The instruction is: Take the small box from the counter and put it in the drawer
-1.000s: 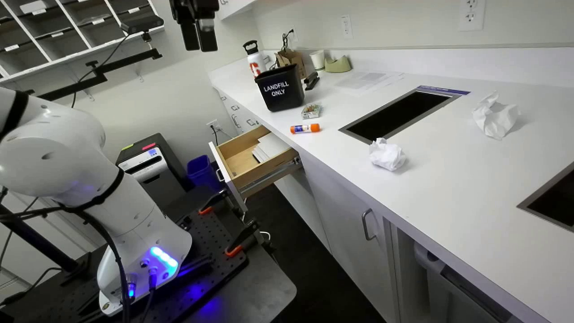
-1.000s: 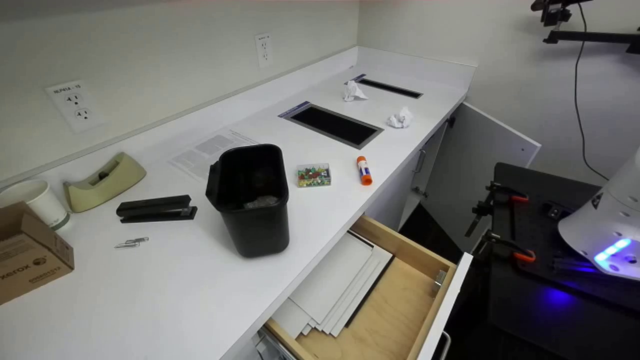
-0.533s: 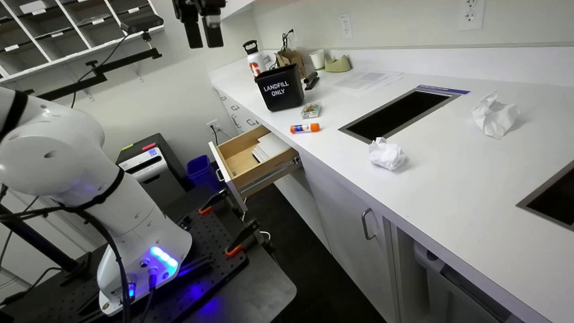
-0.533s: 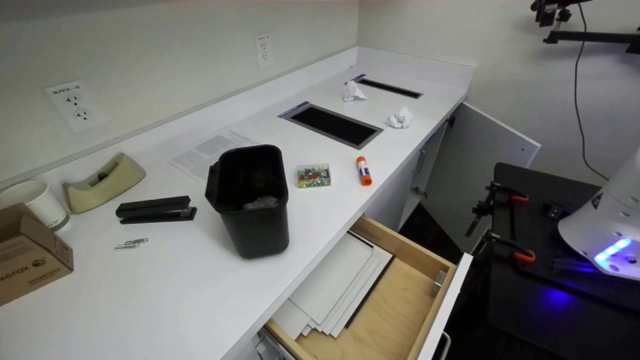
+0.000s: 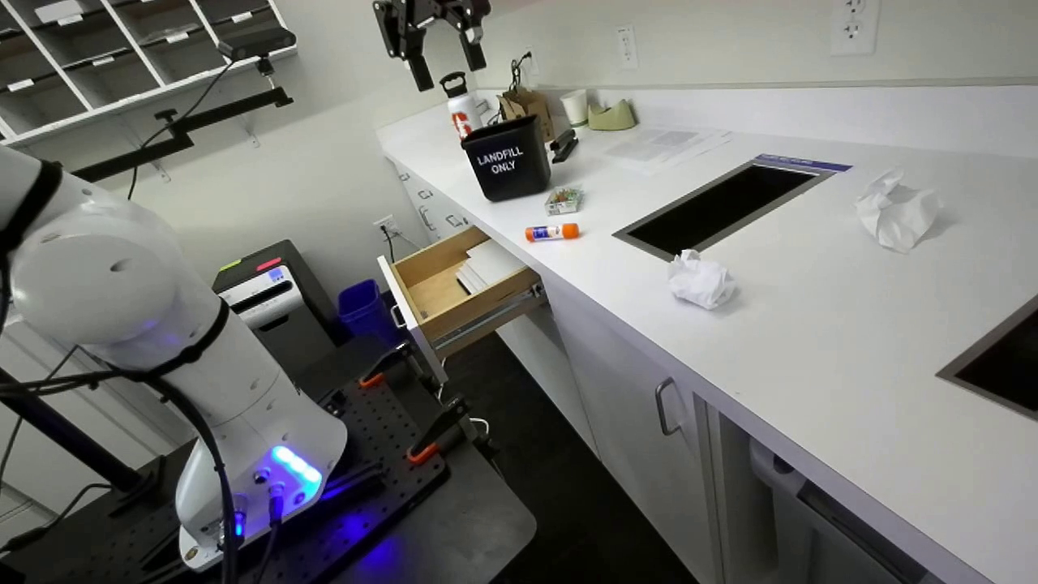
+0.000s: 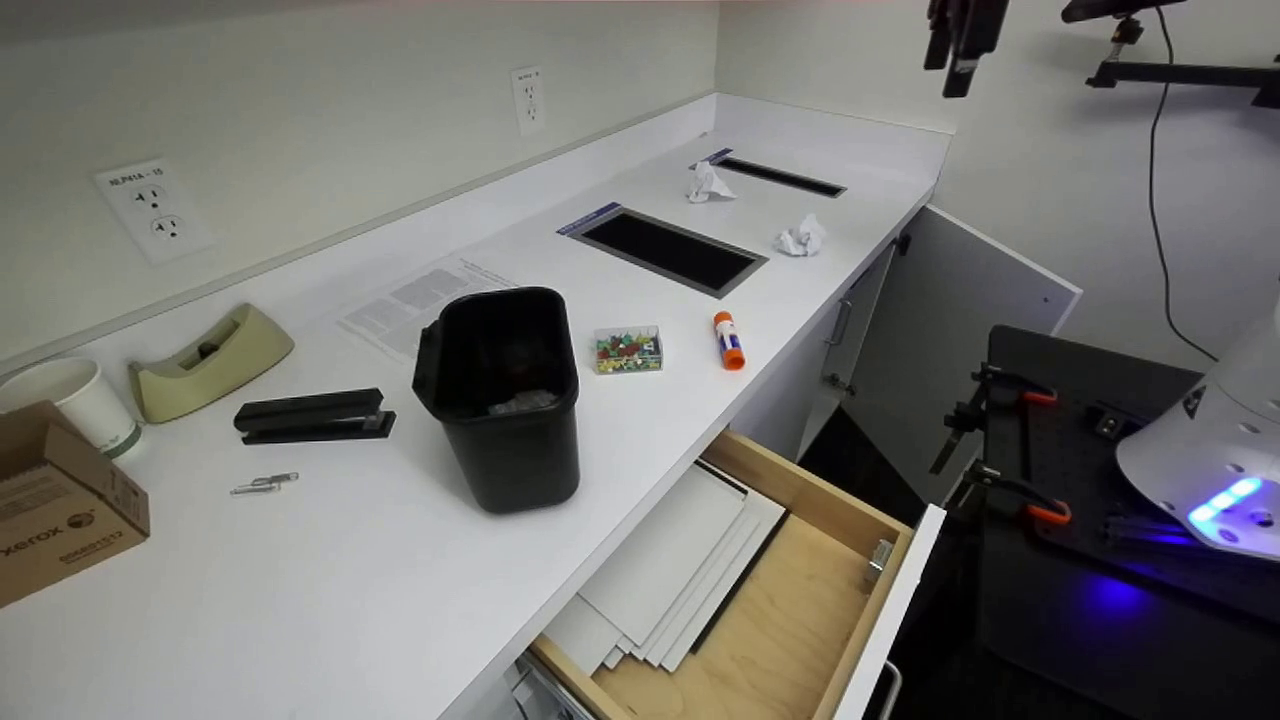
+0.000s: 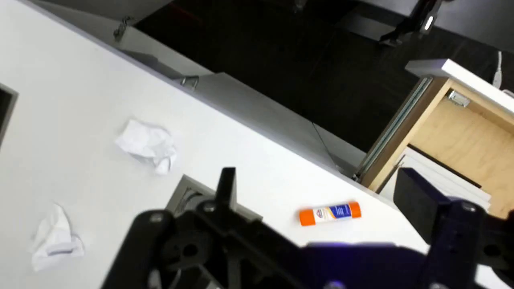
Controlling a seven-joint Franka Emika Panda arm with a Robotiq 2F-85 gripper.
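The small box is a clear, pale box of coloured pins with red and green showing. It lies on the white counter beside the black bin, and in an exterior view the box shows from above. It is not visible in the wrist view. The drawer is pulled open below the counter edge, with white boards inside; it also shows in an exterior view and the wrist view. My gripper is open and empty, high above the counter, its fingers wide apart in the wrist view.
A black bin stands beside the small box. An orange-capped glue stick lies near the counter edge. Crumpled papers and dark rectangular openings are farther along. A stapler, tape dispenser and cardboard box stand beyond the bin.
The gripper's fingers have stayed wide apart. The gripper has moved right in an exterior view, towards the counter, and come into sight at the top of an exterior view.
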